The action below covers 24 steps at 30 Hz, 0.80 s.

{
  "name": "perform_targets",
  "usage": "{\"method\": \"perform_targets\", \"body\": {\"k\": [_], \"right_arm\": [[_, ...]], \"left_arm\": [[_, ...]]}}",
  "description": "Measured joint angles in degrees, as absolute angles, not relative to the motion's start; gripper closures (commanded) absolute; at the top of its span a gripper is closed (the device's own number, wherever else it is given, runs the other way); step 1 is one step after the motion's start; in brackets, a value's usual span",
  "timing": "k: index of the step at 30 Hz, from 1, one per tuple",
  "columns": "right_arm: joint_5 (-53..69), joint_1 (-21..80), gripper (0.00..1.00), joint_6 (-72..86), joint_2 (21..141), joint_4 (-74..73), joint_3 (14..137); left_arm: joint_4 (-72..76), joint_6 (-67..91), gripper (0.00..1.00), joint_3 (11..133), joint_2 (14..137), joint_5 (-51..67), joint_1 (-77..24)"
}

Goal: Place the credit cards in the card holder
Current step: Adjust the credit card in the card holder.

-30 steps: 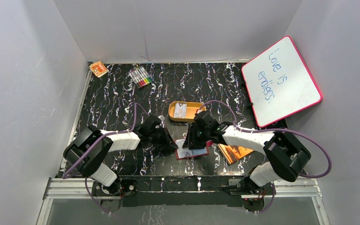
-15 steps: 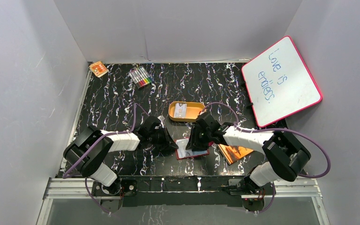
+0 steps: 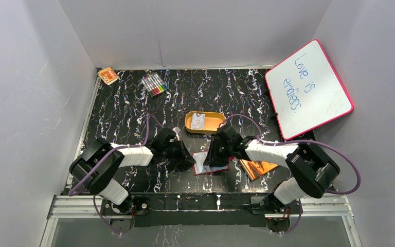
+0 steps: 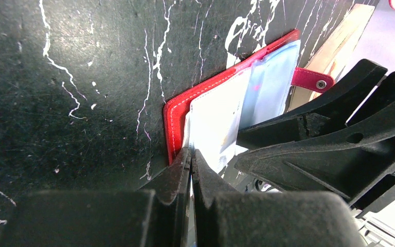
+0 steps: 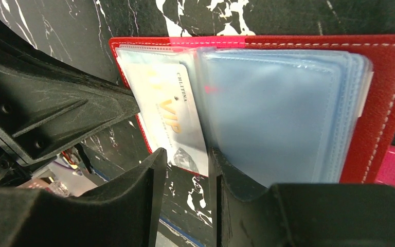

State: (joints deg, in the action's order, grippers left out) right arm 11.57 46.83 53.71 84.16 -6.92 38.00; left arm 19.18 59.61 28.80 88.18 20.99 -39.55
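Note:
The dark red card holder [image 3: 205, 169] lies open on the black table between my two grippers. A white credit card [image 5: 169, 108] with gold print sits in its left pocket, one end lying within the red edge [image 4: 177, 110]. My left gripper [image 4: 190, 151] is shut, pinching the pale pocket sheet at the holder's corner. My right gripper [image 5: 187, 152] hovers over that card end, jaws apart and holding nothing, one finger resting on the blue sleeves [image 5: 277, 113]. Another credit card [image 3: 199, 121] lies in the orange tin [image 3: 217, 124].
An orange booklet [image 3: 257, 167] lies just right of the holder, under the right arm. A pink-framed whiteboard [image 3: 308, 87] leans at the right wall. A marker pack [image 3: 154, 84] and a small orange box [image 3: 108, 75] lie at the far left. Grey walls enclose three sides.
My right gripper has shifted slightly toward me and down onto the holder, its jaws a little narrower. The left gripper has stayed shut at the holder's corner.

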Motion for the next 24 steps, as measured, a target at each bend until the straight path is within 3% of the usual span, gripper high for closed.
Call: {"method": "perform_targets", "body": {"k": [3, 9, 13, 15, 19, 24], "right_arm": [[12.7, 46.6, 0.61, 54.7, 84.1, -4.5, 36.6], [14.8, 46.1, 0.86, 57.6, 83.7, -0.4, 33.2], [15.6, 45.8, 0.94, 58.7, 83.6, 1.2, 31.8], [15.9, 45.5, 0.92, 58.9, 83.3, 2.4, 30.8], [16.5, 45.0, 0.75, 60.2, 82.5, 4.9, 28.9], [17.2, 45.0, 0.65, 61.2, 82.4, 6.6, 28.6]], "left_arm": [[19.6, 59.7, 1.00, 28.6, 88.2, 21.0, -39.5], [20.4, 60.1, 1.00, 28.1, 88.1, 21.1, -39.5], [20.6, 60.1, 1.00, 28.0, 88.1, 21.1, -39.5], [20.6, 60.1, 1.00, 28.0, 88.1, 21.0, -39.5], [20.5, 60.1, 1.00, 27.9, 88.0, 20.9, -39.5], [20.4, 60.1, 1.00, 27.9, 87.9, 20.8, -39.5]]}}
